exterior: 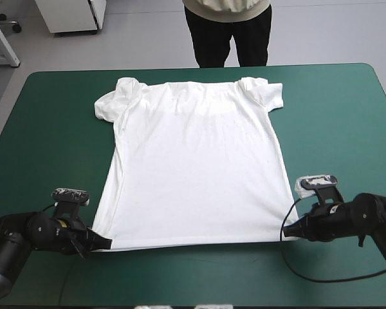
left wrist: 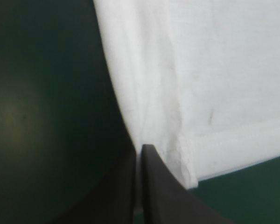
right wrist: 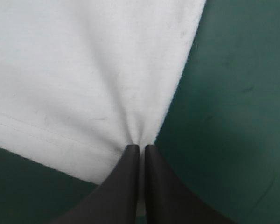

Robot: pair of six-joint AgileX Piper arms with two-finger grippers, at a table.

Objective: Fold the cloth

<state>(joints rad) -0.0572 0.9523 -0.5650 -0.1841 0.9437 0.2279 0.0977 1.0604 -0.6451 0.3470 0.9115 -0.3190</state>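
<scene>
The teal-green surface (exterior: 45,116) carries the white T-shirt (exterior: 193,167), spread flat at its middle, collar toward the far edge, hem along the near edge. The left jaws are clenched on the hem corner toward the left edge, and the right jaws on the one toward the right edge.

Left claw (left wrist: 141,154): 2 black fingers (left wrist: 161,191) pressed nearly together in 1 pointed arch, with a thin strip of white cloth between them. Grip sits at the shirt (left wrist: 200,70) corner, where the side edge meets the hem (left wrist: 242,135). Cloth bunches into small folds at the tips, then lies flat ahead. Stitched hem band visible. Teal-green counter (left wrist: 42,116) shows beside the side edge and past the hem.
</scene>
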